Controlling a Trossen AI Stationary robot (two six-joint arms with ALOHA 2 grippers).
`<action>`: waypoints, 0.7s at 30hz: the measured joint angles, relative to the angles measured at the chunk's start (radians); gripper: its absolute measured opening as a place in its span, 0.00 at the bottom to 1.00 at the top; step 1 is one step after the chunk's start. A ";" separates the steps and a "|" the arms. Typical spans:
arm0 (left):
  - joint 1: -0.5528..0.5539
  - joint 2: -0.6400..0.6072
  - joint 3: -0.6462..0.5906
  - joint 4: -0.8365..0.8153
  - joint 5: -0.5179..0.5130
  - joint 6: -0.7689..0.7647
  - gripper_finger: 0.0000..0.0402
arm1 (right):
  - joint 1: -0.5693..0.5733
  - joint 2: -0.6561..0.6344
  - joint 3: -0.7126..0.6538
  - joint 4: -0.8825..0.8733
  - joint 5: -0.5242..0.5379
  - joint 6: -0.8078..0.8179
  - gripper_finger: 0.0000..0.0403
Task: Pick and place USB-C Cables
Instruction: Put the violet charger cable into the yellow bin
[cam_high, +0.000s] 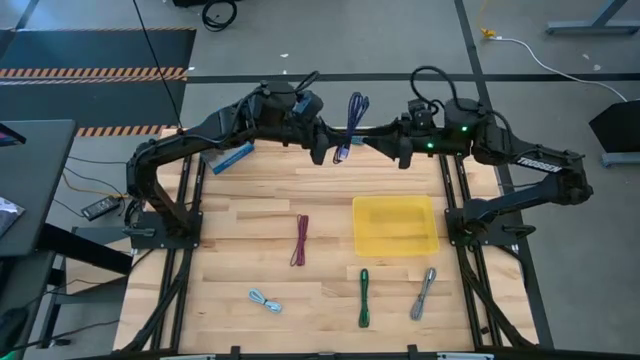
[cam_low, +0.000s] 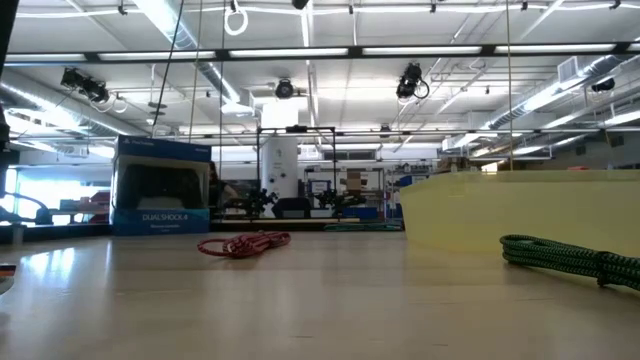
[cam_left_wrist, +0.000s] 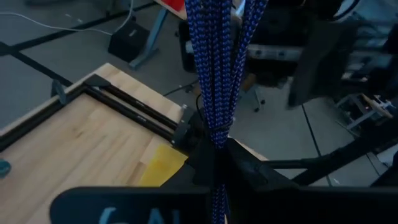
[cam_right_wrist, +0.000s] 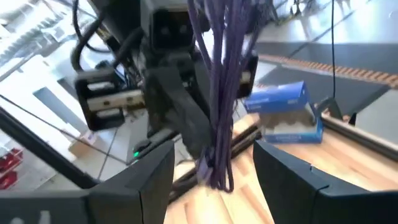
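A purple-blue cable bundle (cam_high: 352, 122) is held up over the table's far middle, between the two arms. My left gripper (cam_high: 330, 150) is shut on it. My right gripper (cam_high: 378, 143) faces it from the right and is open. In the right wrist view its fingers (cam_right_wrist: 155, 177) stand on either side of the bundle's lower end (cam_right_wrist: 214, 171) without touching it. On the table lie a maroon cable (cam_high: 300, 240), a green one (cam_high: 364, 297), a grey one (cam_high: 424, 292) and a light blue one (cam_high: 265, 300). Neither gripper shows in the low view. My left gripper pinches the purple-blue bundle between its two fingers (cam_left_wrist: 245, 163), near one end (cam_left_wrist: 216, 134). Most of the bundle's length stretches away beyond the fingertips, and a short piece runs back between the fingers. The bundle is lifted clear of the table.
A yellow tray (cam_high: 395, 224) sits right of the table's centre, seen close in the low view (cam_low: 520, 210). A blue box (cam_high: 232, 157) lies at the far left, under the left arm. Bare wood spreads across the near and middle left of the table.
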 joint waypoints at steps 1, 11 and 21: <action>-0.002 0.000 0.000 -0.002 0.002 -0.001 0.05 | 0.000 0.002 0.000 0.009 0.008 0.000 0.56; -0.037 0.000 0.000 0.000 0.006 -0.008 0.05 | -0.016 0.039 0.000 0.024 0.034 0.005 0.56; -0.041 -0.001 0.002 0.007 0.004 -0.023 0.05 | -0.016 0.080 0.000 0.139 0.007 0.002 0.56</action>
